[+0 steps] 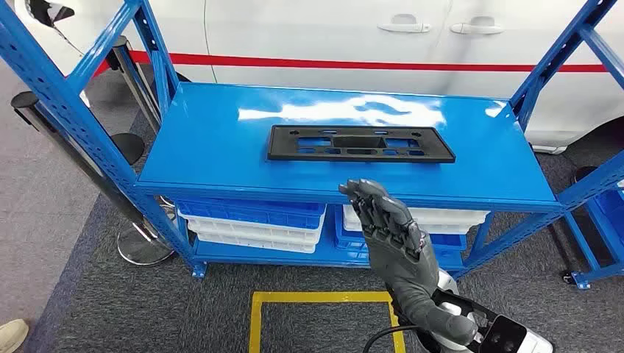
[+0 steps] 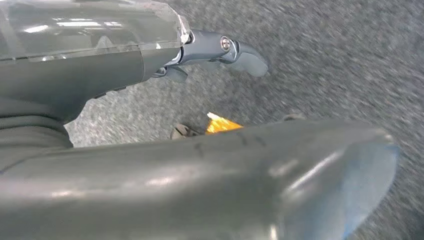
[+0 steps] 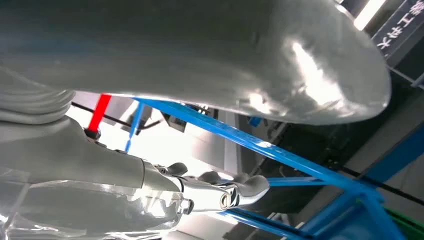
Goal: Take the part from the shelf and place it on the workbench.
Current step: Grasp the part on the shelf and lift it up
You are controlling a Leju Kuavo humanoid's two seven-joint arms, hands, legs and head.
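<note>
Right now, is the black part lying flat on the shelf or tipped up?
Flat. The black part lies face up on the blue shelf, untouched; the right hand hovers in front of it, holding nothing.

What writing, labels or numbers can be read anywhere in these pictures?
Dark sign at the corner of the right wrist view: white characters, cut off and too blurred to read.
Black part on the blue shelf: no readable marking.
White car behind: no text shows.
</note>
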